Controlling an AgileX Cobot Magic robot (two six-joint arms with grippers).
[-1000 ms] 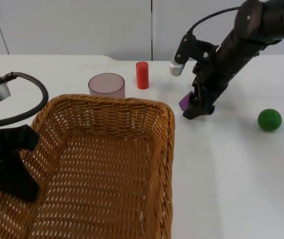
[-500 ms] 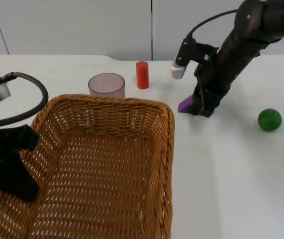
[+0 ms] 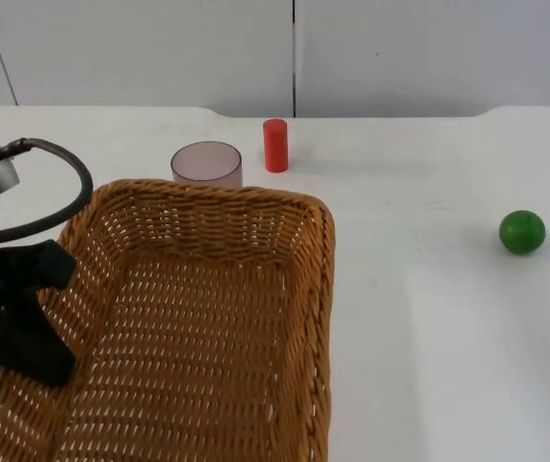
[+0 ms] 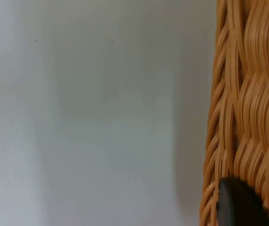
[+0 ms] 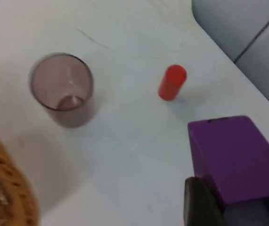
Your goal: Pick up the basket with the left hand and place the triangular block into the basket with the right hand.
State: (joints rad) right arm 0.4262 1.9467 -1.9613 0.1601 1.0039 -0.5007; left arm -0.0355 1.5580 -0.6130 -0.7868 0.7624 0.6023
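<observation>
Purple triangular block (image 5: 235,157) pinched in the right gripper (image 5: 219,207), above the white table (image 3: 429,318).
The left gripper (image 3: 14,318) clamps the left rim of the woven wicker basket (image 3: 197,318); a translucent pinkish cup (image 3: 206,164), red cylinder (image 3: 275,144) and green ball (image 3: 522,232) stand beyond it.

Behind the basket (image 3: 197,318) stand cup (image 3: 206,164) and cylinder (image 3: 275,145) (ball (image 3: 522,232) far right).

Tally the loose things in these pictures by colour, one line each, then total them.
Tan: 1, wicker basket
Red: 1, cylinder
Green: 1, ball
Purple: 1, block
Translucent mauve: 1, cup
Total: 5
</observation>
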